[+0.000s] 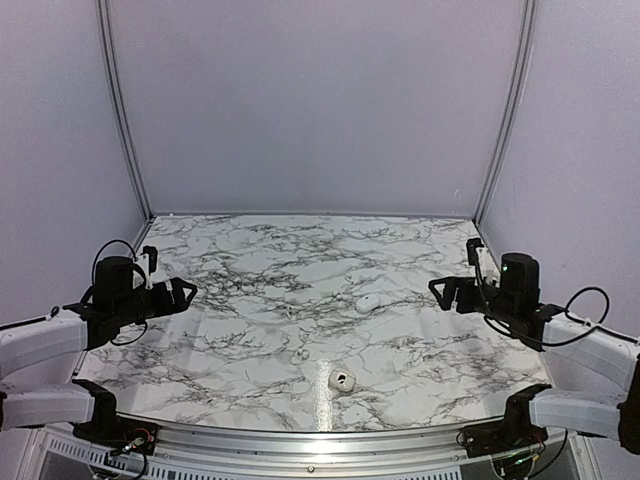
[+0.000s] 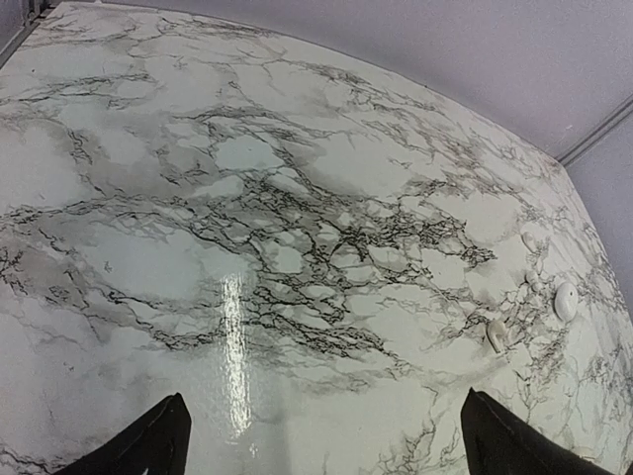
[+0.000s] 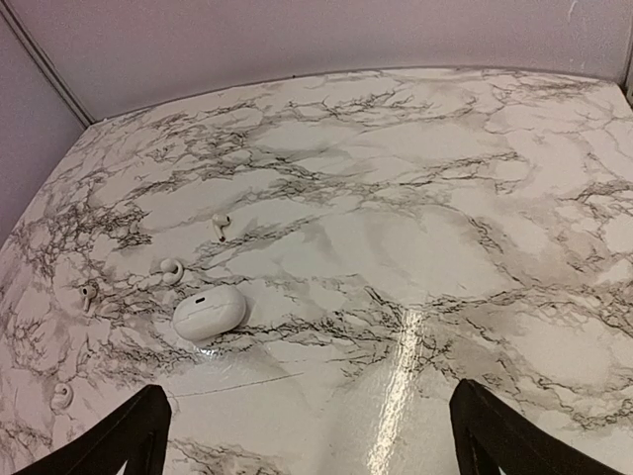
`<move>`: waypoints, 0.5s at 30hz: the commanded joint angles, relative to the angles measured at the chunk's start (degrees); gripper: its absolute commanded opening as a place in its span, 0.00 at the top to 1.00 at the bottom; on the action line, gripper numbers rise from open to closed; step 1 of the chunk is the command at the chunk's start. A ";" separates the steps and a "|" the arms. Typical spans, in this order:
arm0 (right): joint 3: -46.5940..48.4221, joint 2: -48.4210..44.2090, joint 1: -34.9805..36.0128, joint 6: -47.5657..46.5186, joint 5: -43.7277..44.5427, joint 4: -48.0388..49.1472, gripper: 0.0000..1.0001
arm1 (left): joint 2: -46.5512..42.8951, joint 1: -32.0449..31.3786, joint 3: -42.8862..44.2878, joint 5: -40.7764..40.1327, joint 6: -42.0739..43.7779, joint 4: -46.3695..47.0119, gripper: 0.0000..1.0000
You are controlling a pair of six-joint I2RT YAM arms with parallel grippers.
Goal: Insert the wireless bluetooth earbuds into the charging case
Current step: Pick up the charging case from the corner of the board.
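Observation:
The charging case (image 1: 368, 302), a closed glossy white pebble, lies right of the table's middle; it also shows in the right wrist view (image 3: 209, 314). Several tiny white earbuds lie loose round it: a stemmed one (image 3: 220, 226), a curled one (image 3: 168, 271), a small one (image 3: 87, 294) and one near the front edge (image 1: 342, 380). The left wrist view catches one earbud (image 2: 497, 334) and a round one (image 2: 566, 300) at far right. My left gripper (image 1: 185, 291) hovers open at the left side, my right gripper (image 1: 441, 291) open at the right, both empty and well away from everything.
The marbled tabletop (image 1: 250, 270) is glossy, with a bright glare streak (image 2: 232, 346). Lilac walls close it in at the back and sides. A metal rail (image 1: 320, 435) runs along the near edge between the arm bases.

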 commanded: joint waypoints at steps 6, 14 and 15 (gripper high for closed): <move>2.32 -3.05 0.37 -1.82 -4.45 -1.97 0.01 | -2.62 -0.15 1.35 -1.34 -2.14 -0.53 0.01; 3.97 -5.90 4.69 -2.65 -10.15 -5.84 0.01 | -3.17 -5.86 1.31 4.17 0.45 4.38 0.01; 4.18 -5.97 5.69 -2.70 -10.23 -7.46 0.02 | -2.86 -7.19 1.75 3.43 0.95 4.35 0.01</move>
